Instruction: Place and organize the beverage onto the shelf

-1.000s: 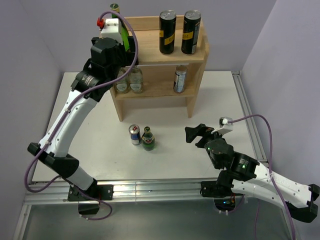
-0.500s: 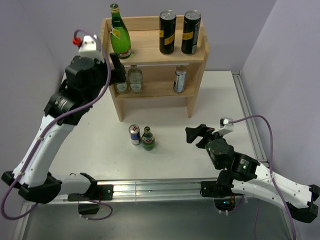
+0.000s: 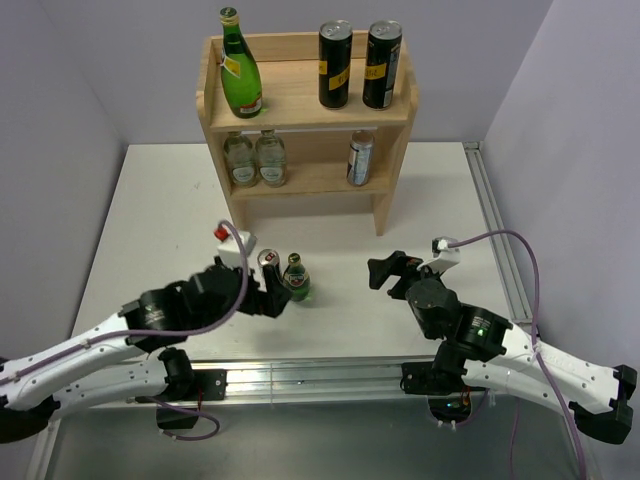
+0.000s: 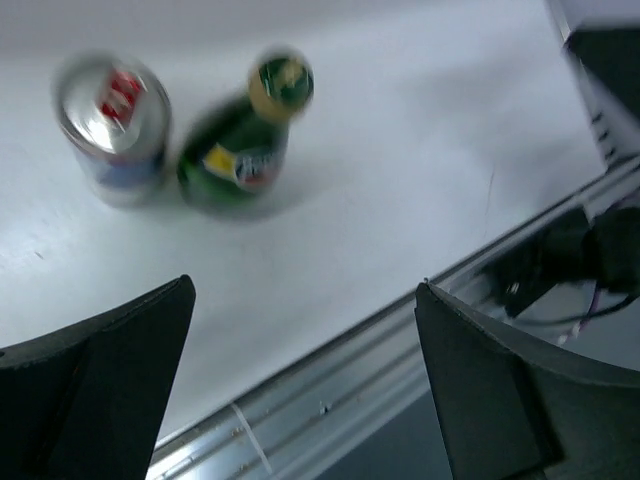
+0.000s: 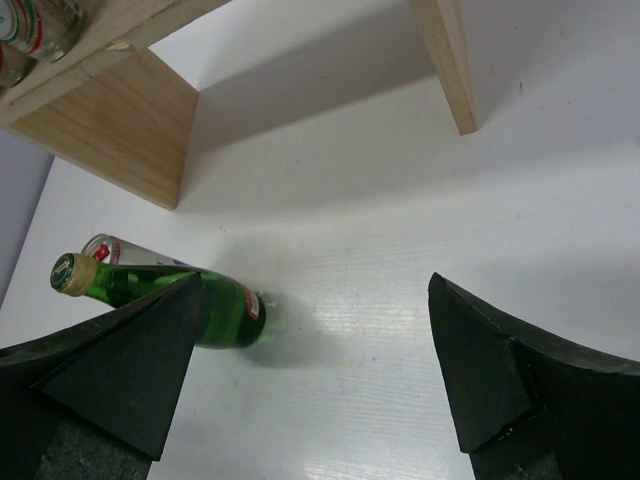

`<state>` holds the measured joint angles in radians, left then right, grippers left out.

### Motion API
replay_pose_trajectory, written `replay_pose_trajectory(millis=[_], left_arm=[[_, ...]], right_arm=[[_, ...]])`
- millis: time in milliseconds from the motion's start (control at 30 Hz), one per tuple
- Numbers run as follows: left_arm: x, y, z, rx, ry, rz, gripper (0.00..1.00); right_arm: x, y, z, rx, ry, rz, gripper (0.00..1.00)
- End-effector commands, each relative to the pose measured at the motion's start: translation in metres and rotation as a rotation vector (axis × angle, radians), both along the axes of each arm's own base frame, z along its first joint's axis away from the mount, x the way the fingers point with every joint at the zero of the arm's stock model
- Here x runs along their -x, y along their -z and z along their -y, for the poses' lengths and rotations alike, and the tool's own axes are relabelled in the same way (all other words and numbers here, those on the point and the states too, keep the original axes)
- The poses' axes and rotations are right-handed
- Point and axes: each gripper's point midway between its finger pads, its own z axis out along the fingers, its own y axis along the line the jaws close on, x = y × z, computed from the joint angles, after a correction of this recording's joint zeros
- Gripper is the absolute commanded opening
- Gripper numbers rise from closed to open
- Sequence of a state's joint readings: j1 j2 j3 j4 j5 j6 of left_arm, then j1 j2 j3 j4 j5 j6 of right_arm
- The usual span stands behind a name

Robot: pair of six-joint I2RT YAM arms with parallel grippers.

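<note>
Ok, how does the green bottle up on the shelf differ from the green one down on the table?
The shelf bottle stands on the shelf's top board, alone at its left end; the table bottle stands on the table beside a slim can. Both upright, green glass.

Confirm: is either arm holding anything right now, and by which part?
Nothing is held. Both arms' jaws stand open and empty; the green bottle and small can stand on the table beyond the left jaws, untouched.

White table (image 3: 160, 220): wooden shelf (image 3: 320, 118) at rear; slim can (image 3: 268, 262), green bottle (image 3: 295, 282) side by side.
</note>
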<state>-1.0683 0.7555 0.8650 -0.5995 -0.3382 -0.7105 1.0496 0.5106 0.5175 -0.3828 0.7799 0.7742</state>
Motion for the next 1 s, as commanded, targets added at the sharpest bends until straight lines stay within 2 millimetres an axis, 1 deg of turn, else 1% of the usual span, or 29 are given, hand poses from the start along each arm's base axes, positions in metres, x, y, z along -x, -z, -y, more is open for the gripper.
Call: replay_pose_trajectory(millis=[0, 33, 67, 100, 133, 167, 200, 233, 267, 300, 367, 400, 433, 467, 500, 567, 600, 667, 700, 733, 767, 867, 967], left_arm=[[0.015, 0.029, 0.022, 0.079, -0.012, -0.047, 0.99], [0.012, 0.034, 0.028, 0.093, -0.034, -0.036, 0.99], [0.016, 0.063, 0.032, 0.032, -0.027, -0.048, 0.99], [0.012, 0.07, 0.035, 0.027, -0.051, -0.025, 0.99], [0.01, 0.065, 0.048, 0.083, -0.05, 0.01, 0.99], [0.011, 0.067, 0.055, 0.106, -0.042, 0.029, 0.99], [0.017, 0.085, 0.059, 0.077, -0.013, 0.043, 0.99], [0.014, 0.088, 0.06, 0.088, -0.026, 0.065, 0.99], [0.01, 0.081, 0.069, 0.147, -0.041, 0.089, 0.99], [0.005, 0.091, 0.066, 0.121, -0.062, 0.11, 0.99], [-0.008, 0.094, 0.063, 0.103, -0.136, 0.151, 0.99], [-0.014, 0.103, 0.066, 0.057, -0.162, 0.157, 0.99], [-0.019, 0.106, 0.068, 0.038, -0.182, 0.168, 0.99], [-0.025, 0.109, 0.065, 0.01, -0.224, 0.188, 0.99], [-0.03, 0.114, 0.071, -0.015, -0.242, 0.192, 0.99], [-0.036, 0.116, 0.075, -0.029, -0.263, 0.212, 0.99], [-0.04, 0.122, 0.077, -0.047, -0.276, 0.218, 0.99], [-0.047, 0.121, 0.081, -0.028, -0.291, 0.223, 0.99], [-0.055, 0.126, 0.076, -0.048, -0.32, 0.229, 0.99], [-0.059, 0.124, 0.078, -0.034, -0.325, 0.236, 0.99], [-0.062, 0.125, 0.078, -0.039, -0.326, 0.237, 0.99], [-0.083, 0.129, 0.073, -0.054, -0.353, 0.235, 0.99], [-0.092, 0.132, 0.073, -0.068, -0.356, 0.239, 0.99]], right_arm=[[-0.002, -0.001, 0.0, -0.032, 0.024, 0.007, 1.0], [-0.002, -0.001, 0.001, -0.031, 0.027, 0.008, 1.0], [-0.001, 0.0, 0.001, -0.033, 0.027, 0.006, 1.0], [-0.002, 0.001, 0.0, -0.03, 0.027, 0.003, 1.0], [-0.002, 0.001, 0.001, -0.031, 0.03, 0.004, 1.0], [-0.001, 0.002, 0.001, -0.028, 0.032, -0.002, 1.0], [-0.001, 0.002, 0.002, -0.032, 0.033, -0.003, 1.0], [-0.001, 0.002, 0.001, -0.028, 0.03, -0.005, 1.0], [-0.001, 0.003, 0.003, -0.028, 0.033, -0.006, 1.0], [0.0, 0.002, 0.003, -0.031, 0.032, -0.005, 1.0], [0.0, 0.003, 0.005, -0.029, 0.038, -0.004, 1.0], [0.0, 0.002, 0.006, -0.031, 0.037, -0.002, 1.0], [0.001, 0.004, 0.007, -0.027, 0.04, -0.003, 1.0], [0.001, 0.004, 0.007, -0.027, 0.04, -0.003, 1.0], [0.0, 0.005, 0.007, -0.026, 0.044, -0.003, 1.0], [0.0, 0.006, 0.008, -0.025, 0.046, -0.005, 1.0], [0.0, 0.007, 0.007, -0.022, 0.046, -0.007, 1.0], [0.0, 0.008, 0.007, -0.025, 0.045, -0.007, 1.0], [0.0, 0.009, 0.007, -0.021, 0.046, -0.008, 1.0], [0.0, 0.01, 0.007, -0.019, 0.046, -0.008, 1.0], [0.0, 0.01, 0.008, -0.016, 0.047, -0.008, 1.0], [0.0, 0.01, 0.009, -0.015, 0.05, -0.004, 1.0], [0.0, 0.01, 0.01, -0.013, 0.053, -0.001, 1.0]])
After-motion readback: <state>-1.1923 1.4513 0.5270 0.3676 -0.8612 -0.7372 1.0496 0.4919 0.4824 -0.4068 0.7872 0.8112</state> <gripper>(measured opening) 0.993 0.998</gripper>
